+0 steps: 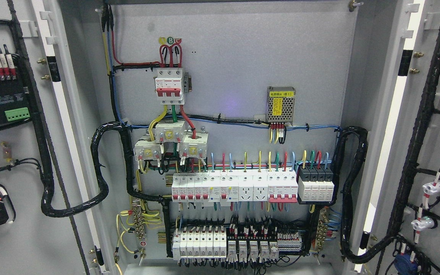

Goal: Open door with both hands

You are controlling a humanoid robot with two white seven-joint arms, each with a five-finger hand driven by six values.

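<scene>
Left door: grey metal cabinet door (25,160) swung fully open at 9 o'clock, inner face wired with black cable looms.
Right door: matching grey metal door (434,152) open at 3 o'clock (inner face also wired).
Cabinet interior: grey back panel (235,49) exposed at centre.
Main breaker: white three-pole breaker with red toggles (169,86) toward 11 o'clock.
Power supply: small perforated metal box with yellow label (280,104) toward 1 o'clock.
Breaker rows: white modules (235,187) at 6 o'clock.
Hand state: cannot tell, neither hand in view.
</scene>
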